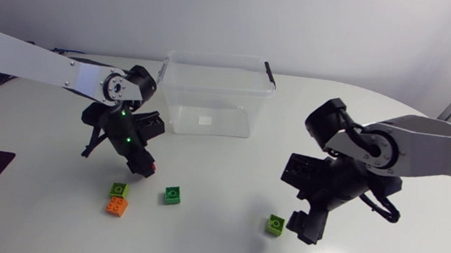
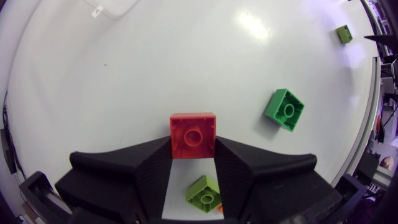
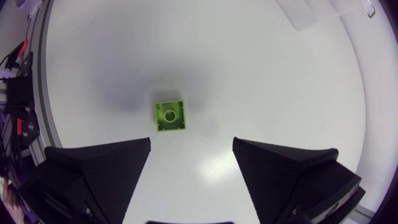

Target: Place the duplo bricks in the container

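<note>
Duplo bricks dot the white surface (image 1: 220, 249): a lime brick (image 1: 119, 190) just beside an orange brick (image 1: 116, 206), the left hand (image 1: 145, 163) above them clamped on a red brick (image 2: 193, 135), and a dark green brick (image 1: 172, 195) nearby. The clear container (image 1: 179, 104) stands behind them. Farther right, a second lime brick (image 3: 170, 116) lies just ahead of the right hand (image 3: 192, 142), whose fingers are spread wide.

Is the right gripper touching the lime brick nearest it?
Apart. The right wrist view shows the lime brick ahead of the open right gripper, bare table between.
</note>
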You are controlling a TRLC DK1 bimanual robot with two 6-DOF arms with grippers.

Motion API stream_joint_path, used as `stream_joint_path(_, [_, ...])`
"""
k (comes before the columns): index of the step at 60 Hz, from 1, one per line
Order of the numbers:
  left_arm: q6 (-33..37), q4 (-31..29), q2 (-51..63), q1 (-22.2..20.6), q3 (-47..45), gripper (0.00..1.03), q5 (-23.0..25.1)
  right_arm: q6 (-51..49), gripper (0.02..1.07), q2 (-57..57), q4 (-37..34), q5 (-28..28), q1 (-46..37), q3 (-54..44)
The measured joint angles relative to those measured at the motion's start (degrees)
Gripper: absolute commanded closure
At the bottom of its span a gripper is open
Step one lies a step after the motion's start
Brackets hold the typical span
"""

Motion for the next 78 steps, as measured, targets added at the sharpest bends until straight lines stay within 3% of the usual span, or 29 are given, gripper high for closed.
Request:
stream_joint_path(14, [0.0,-1.86,-8.79,0.22,2.62,0.7,1.81,-0.44,0.12,5.05,-0.04,-0.04,4.48,2.12])
stream_joint_path(35, [-1.16,-2.29,-14.71,1.77,9.9,0.7,7.74,-0.83,0.23,11.23,3.15,-0.11,4.59,2.36])
stream_joint_path(44, [-3.34,0.5,-14.78,1.77,11.72,0.7,9.01,-0.83,0.41,13.07,3.87,0.02,4.59,2.36])
stream_joint_path(47, [-4.11,1.66,-14.78,1.84,12.07,0.7,9.29,-0.85,0.51,13.57,4.39,0.02,4.61,2.36])
stream_joint_path(50, [-5.27,3.76,-14.78,1.97,12.22,0.69,9.7,-0.9,0.69,14.1,4.74,0.07,4.79,2.36])
stream_joint_path(58, [-7.45,6.6,-14.45,2.86,13.33,0.69,11.45,-1.27,0.82,14.67,4.76,0.22,4.85,2.73])
stream_joint_path(78, [-14.47,18.51,-10.58,3.43,14.67,0.67,13.75,-1.25,0.84,10.86,-5.49,1.92,4.85,7.13])
